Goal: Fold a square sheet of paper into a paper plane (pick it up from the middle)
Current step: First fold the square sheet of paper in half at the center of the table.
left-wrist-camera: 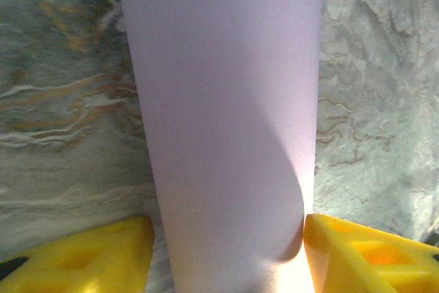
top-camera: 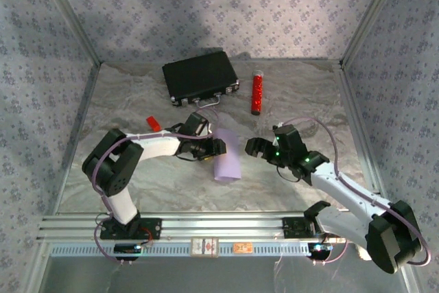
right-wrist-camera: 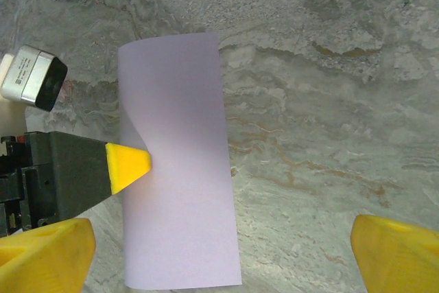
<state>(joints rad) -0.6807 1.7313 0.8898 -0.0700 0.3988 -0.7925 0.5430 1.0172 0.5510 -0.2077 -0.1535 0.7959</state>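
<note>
Marbled table (top-camera: 309, 101), square sheet of paper (top-camera: 228, 158) mid-table, curled over. Your left gripper (left-wrist-camera: 226, 238) straddles it, jaws apart (steadying fold, I'd guess); right gripper (top-camera: 255, 147) gaping nearby, ready to crease.

No legible text. Two stickers (top-camera: 204, 246) on rail (top-camera: 82, 225), 6 o'clock: too small. White label (right-wrist-camera: 27, 70), 9 o'clock: blurred.

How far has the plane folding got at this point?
Done: the square sheet of paper is bowed over into a rounded half, not pressed flat. In hand: the left claw straddles it, grip unclear; the right claw hangs open. Left: all creases, the dart shape.
</note>
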